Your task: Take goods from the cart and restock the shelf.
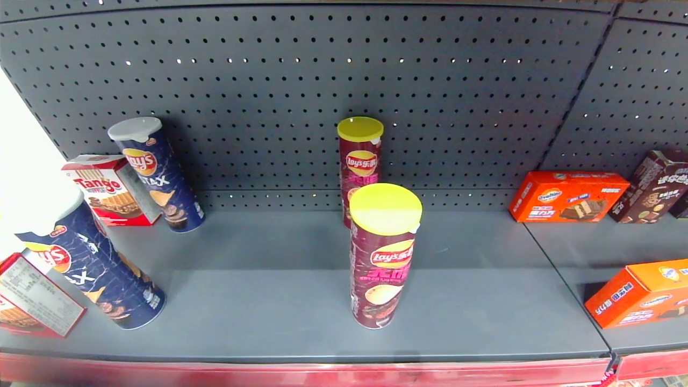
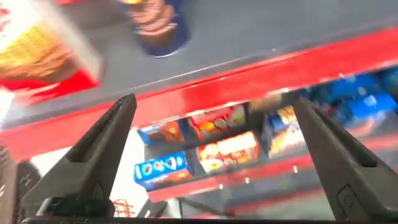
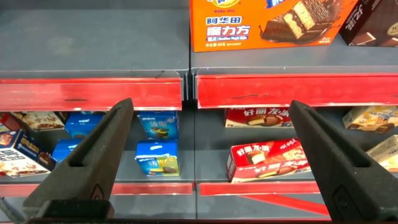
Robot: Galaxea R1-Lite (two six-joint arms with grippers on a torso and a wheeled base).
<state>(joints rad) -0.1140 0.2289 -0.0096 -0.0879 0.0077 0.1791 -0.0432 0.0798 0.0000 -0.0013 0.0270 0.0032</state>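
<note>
1. We find the left gripper [image 2: 216, 102] spread wide, with nothing between its fingers.
2. The right gripper [image 3: 212, 104] is likewise fully parted and empty.
3. On the shelf [image 1: 269, 279] the front maroon can [image 1: 382, 258] and the rear maroon can [image 1: 359, 161] stand upright mid-deck, one behind the other.
4. Ahead of the left gripper, past the red front edge [image 2: 261, 68], we note a navy can [image 2: 158, 28] and a red wafer box [image 2: 43, 56] on the deck.
5. Ahead of the right gripper, an orange box [image 3: 273, 25] sits near the deck's front edge, apart from the fingers.
</note>
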